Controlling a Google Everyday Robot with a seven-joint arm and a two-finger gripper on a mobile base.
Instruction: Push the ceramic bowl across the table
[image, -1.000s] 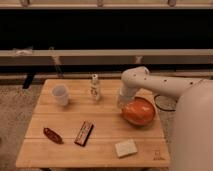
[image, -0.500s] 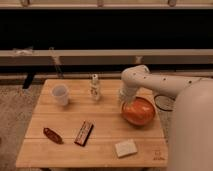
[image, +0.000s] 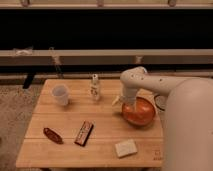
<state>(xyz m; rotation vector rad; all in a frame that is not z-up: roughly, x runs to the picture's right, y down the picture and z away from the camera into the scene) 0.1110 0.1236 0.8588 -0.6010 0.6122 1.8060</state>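
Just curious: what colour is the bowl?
Glossy orange ceramic bowl, seen in camera view; gripper at its rim.

One camera looks down on the table (image: 65, 147) from its near side, jaws at the ceramic bowl (image: 142, 115).

Bench (image: 102, 120): light wooden plank top.
- Far left corner: white cup (image: 60, 94), upright.
- Far edge, centre: small bottle (image: 95, 87), upright.
- Right edge: ceramic bowl (image: 140, 113); pincer (image: 120, 101) at its far left rim.
- Near left: dark red oblong item (image: 52, 135), with a dark bar (image: 84, 133) beside it.
- Near edge, right of centre: pale block (image: 126, 148).
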